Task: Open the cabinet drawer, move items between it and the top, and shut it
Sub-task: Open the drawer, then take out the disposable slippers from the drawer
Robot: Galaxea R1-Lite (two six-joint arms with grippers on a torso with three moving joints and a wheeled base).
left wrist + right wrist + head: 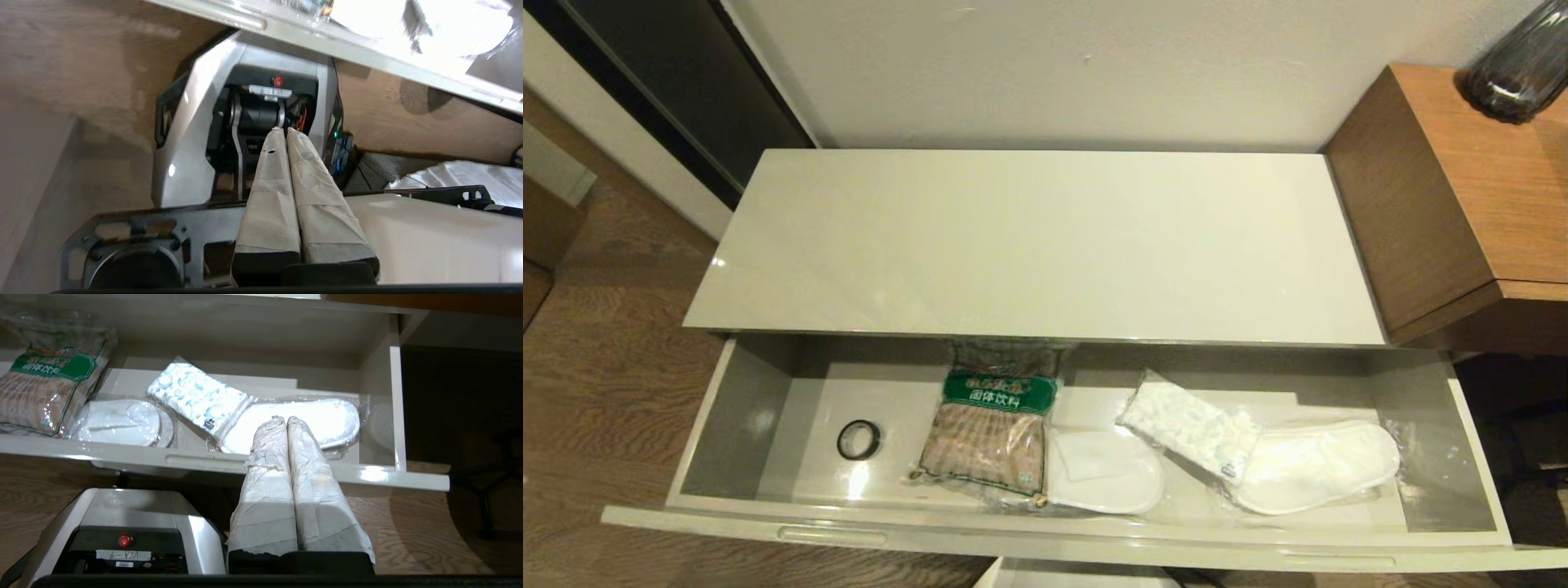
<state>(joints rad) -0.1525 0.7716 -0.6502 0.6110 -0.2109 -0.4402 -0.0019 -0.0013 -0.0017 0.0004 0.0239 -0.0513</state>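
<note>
Taped right tool (287, 420) closed, before drawer (212, 460).

Readable text in the drawer and on the robot base

The brown packet (992, 433) has a green band with white Chinese characters "固体饮料"; the smaller line above them is not readable. A white sticker (122, 554) on the robot base shows characters seen upside down, not clearly readable.

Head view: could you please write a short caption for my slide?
Open cabinet drawer holding tape roll, brown packet, tissue pack and slippers; top bare.
</note>
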